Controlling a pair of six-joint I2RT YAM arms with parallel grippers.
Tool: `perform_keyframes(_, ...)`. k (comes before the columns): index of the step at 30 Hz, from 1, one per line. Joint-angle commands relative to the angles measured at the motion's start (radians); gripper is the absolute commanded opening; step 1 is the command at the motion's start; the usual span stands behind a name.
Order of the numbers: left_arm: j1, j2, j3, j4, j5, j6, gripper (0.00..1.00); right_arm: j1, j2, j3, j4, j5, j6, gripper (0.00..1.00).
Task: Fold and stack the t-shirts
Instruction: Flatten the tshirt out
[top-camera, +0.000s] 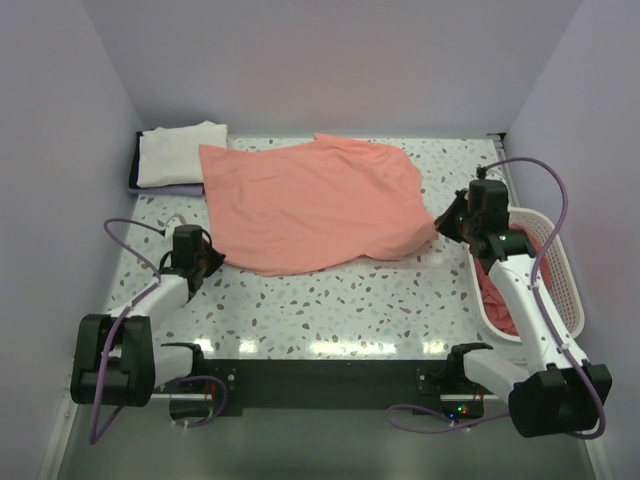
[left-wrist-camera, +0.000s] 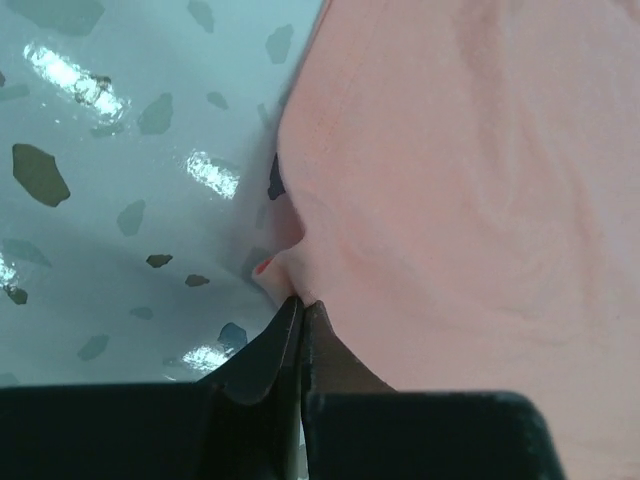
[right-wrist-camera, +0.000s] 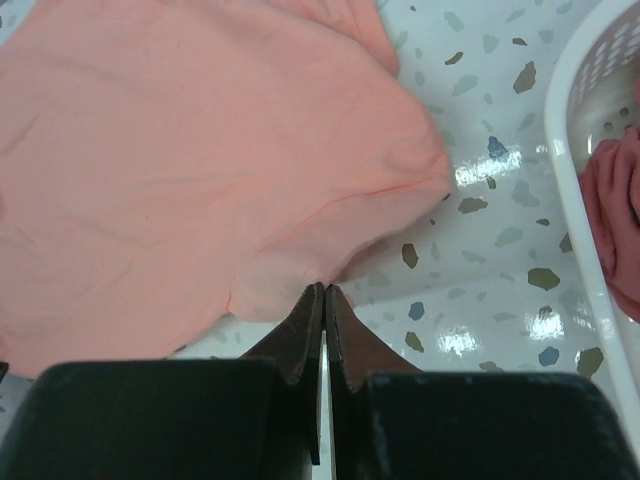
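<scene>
The salmon-pink t-shirt (top-camera: 310, 205) lies spread out in the middle of the speckled counter (top-camera: 350, 300), with some bumps and wrinkles in it. The left fingers (left-wrist-camera: 272, 358) are squeezed together and pinch the near left edge of this shirt, low down by the counter. The right fingers (right-wrist-camera: 300, 335) are squeezed together too. They pinch the shirt's near right corner, which is lifted up a little. A cream-white t-shirt (top-camera: 180, 152) sits folded in the far left corner, just beside the pink one. A white basket (top-camera: 565, 270) stands at the right side of the counter, next to the right arm. Red-pink t-shirts (right-wrist-camera: 612, 200) are bunched up inside it.
</scene>
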Motion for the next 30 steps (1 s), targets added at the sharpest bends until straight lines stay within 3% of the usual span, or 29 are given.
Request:
perform_keyframes(1, -0.001, -0.044, 0.062, 0.002, -0.016, 0.034, 0.00, -0.005, -0.079, 0.017, -0.045, 0.014, -0.018, 0.00)
perform_keyframes(11, 0.000, -0.304, 0.074, -0.261, -0.080, 0.077, 0.00, -0.005, -0.238, 0.031, -0.158, 0.056, -0.052, 0.00)
perform_keyframes(16, 0.000, -0.332, 0.109, -0.325, -0.113, 0.111, 0.00, -0.005, -0.254, 0.063, -0.175, 0.045, -0.045, 0.00)
perform_keyframes(22, 0.000, -0.095, 0.221, -0.249, -0.081, 0.134, 0.00, -0.005, -0.084, 0.095, -0.072, 0.016, -0.012, 0.00)
perform_keyframes(26, 0.002, 0.245, 0.423, -0.204, 0.002, 0.189, 0.01, -0.005, 0.142, 0.159, -0.003, 0.046, -0.003, 0.00)
perform_keyframes(29, 0.006, 0.387, 0.571, -0.232, 0.050, 0.218, 0.22, -0.008, 0.300, 0.238, 0.017, 0.056, 0.006, 0.00)
perform_keyframes(30, 0.007, 0.393, 0.589, -0.238, 0.054, 0.217, 0.39, -0.011, 0.333, 0.273, 0.008, 0.060, 0.008, 0.00)
